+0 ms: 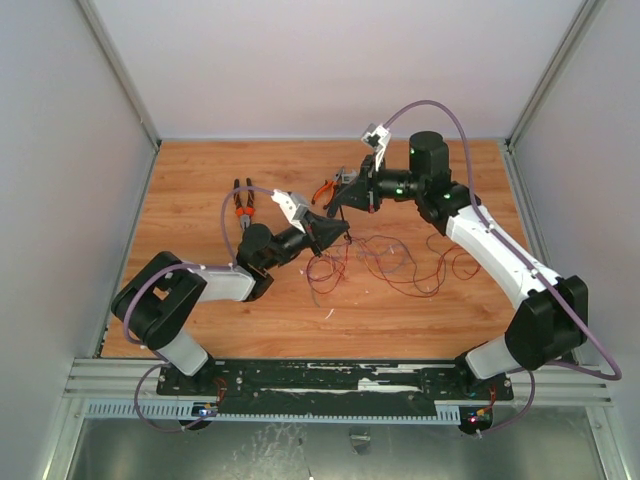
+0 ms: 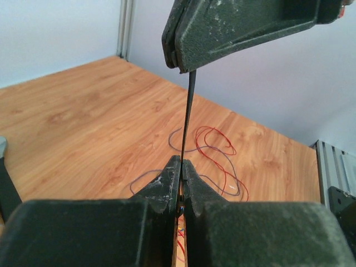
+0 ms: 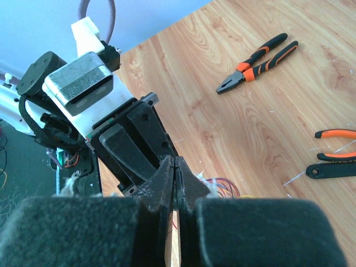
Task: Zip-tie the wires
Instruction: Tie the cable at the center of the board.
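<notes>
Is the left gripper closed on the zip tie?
Shut on it: the left gripper pinches the zip tie, jaws together, the strip running straight up into the right gripper.

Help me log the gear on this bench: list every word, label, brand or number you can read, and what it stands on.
No text can be read in any view.
pliers: orange and black handles, no brand legible.
silver camera block on the left wrist: no label shows.
zip tie: plain black, no print.
</notes>
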{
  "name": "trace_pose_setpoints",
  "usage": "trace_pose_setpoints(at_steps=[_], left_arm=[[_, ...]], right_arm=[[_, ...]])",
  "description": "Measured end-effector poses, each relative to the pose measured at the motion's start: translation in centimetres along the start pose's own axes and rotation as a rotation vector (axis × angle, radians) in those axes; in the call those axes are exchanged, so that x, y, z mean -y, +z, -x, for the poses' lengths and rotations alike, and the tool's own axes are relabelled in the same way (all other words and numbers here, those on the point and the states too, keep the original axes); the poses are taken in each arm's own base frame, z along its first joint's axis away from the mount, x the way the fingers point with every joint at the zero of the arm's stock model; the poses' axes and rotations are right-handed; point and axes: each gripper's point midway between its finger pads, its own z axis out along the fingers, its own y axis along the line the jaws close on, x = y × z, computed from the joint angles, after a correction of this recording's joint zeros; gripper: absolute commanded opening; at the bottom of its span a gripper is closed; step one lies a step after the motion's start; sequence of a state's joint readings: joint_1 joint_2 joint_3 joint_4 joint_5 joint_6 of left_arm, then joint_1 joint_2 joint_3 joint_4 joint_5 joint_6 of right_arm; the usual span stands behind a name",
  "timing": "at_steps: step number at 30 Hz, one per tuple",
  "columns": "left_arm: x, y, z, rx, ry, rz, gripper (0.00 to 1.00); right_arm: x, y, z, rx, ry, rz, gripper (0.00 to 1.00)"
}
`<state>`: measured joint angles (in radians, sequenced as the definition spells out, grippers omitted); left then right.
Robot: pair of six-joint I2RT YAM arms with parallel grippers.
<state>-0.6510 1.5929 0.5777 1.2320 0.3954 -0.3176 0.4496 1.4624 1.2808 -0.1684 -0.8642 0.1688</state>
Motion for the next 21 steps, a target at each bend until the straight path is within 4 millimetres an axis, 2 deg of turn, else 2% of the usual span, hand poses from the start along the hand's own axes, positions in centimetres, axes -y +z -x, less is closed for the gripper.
trace_pose_setpoints(at_steps=[6,13,21], left_arm=[[0.3,0.2,0.8,0.038,0.015,-0.023,0.10],[0.0,0.1,-1.6,-0.018,-0.015,-0.029,0.13],[0.1,0.2,-1.6,-0.012,-0.014,-0.035,0.09]], right_arm=[[-0.3,0.0,0.9,0.013,0.001,0.003,0.00],[-0.4,0.0,1.2,0.020,0.008,0.006,0.00],[-0.4,0.0,1.3,0.020,0.015,0.007,0.00]])
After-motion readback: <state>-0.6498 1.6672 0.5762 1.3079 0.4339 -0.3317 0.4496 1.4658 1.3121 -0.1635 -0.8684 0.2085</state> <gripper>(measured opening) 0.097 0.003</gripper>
